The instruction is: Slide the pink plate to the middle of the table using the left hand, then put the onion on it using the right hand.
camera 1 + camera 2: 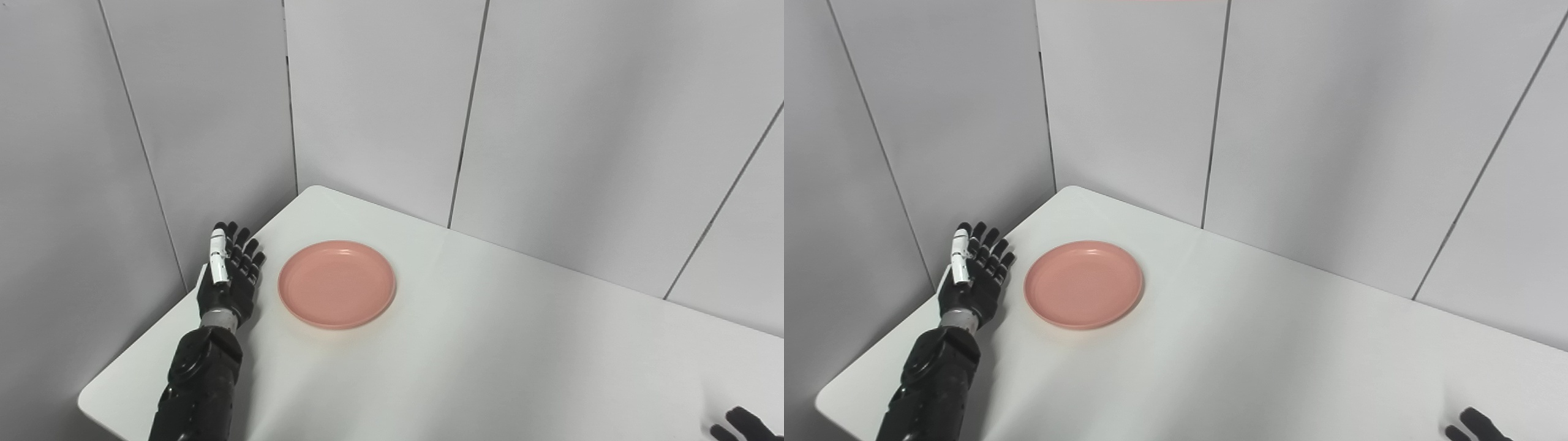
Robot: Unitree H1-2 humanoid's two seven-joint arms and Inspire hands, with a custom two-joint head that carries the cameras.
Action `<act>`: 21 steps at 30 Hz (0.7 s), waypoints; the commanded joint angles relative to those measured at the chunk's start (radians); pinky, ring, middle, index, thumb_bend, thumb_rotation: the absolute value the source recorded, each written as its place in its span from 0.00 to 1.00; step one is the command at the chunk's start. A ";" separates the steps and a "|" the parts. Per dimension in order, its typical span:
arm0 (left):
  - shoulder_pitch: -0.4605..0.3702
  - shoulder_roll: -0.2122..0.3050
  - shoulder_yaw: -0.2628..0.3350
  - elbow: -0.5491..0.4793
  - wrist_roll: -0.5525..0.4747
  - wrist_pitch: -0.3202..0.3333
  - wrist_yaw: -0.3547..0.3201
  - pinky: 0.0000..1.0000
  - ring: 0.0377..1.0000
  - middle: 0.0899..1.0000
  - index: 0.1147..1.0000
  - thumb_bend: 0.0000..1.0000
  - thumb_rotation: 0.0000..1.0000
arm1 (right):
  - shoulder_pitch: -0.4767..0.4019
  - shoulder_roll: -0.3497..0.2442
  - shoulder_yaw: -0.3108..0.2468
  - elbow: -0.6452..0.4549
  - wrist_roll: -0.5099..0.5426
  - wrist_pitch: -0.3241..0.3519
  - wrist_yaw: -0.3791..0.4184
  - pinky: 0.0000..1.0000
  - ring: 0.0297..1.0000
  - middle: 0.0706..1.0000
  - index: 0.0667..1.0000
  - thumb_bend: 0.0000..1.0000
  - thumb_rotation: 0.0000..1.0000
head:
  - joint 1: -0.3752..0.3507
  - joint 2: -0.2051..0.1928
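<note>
The pink plate (337, 283) lies flat on the white table (490, 343), toward the table's 10 o'clock corner and well short of the middle. It is empty. No onion shows in either view.

The left hand (229, 278) stands edge-on just beside the plate at its 9 o'clock side, fingers (245, 254) straight, fanned a little apart and pointing toward 12 o'clock, palm turned toward the rim. It holds nothing, and a narrow strip of table seems to separate it from the plate, so it looks near but not touching.

Only dark fingertips of the right hand (744, 424) appear at the 5 o'clock corner of the view, well apart from the plate; how far they are spread cannot be told.

The step in hand appears to be the first one: setting up to slide the plate. The next move likely calls for closing that last gap until the palm meets the rim, then a steady push toward 3 o'clock, kept low and level so the shallow plate slides rather than tips or spins away.
</note>
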 commanded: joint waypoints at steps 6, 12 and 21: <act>-0.041 0.005 -0.031 0.006 0.010 0.007 -0.016 1.00 1.00 1.00 1.00 0.36 1.00 | 0.017 -0.003 -0.002 0.004 0.006 0.052 -0.001 0.64 0.76 0.81 0.72 0.67 0.83 | -0.002 0.005; -0.054 0.002 -0.044 0.037 0.008 0.003 -0.032 1.00 1.00 1.00 1.00 0.36 1.00 | 0.017 -0.004 0.000 0.005 0.004 0.053 -0.001 0.58 0.75 0.80 0.70 0.67 0.83 | -0.002 0.005; -0.073 -0.011 -0.060 0.099 0.024 -0.024 -0.064 1.00 1.00 1.00 1.00 0.36 1.00 | 0.019 -0.003 0.002 0.002 0.002 0.054 -0.001 0.50 0.73 0.79 0.69 0.69 0.81 | -0.009 0.010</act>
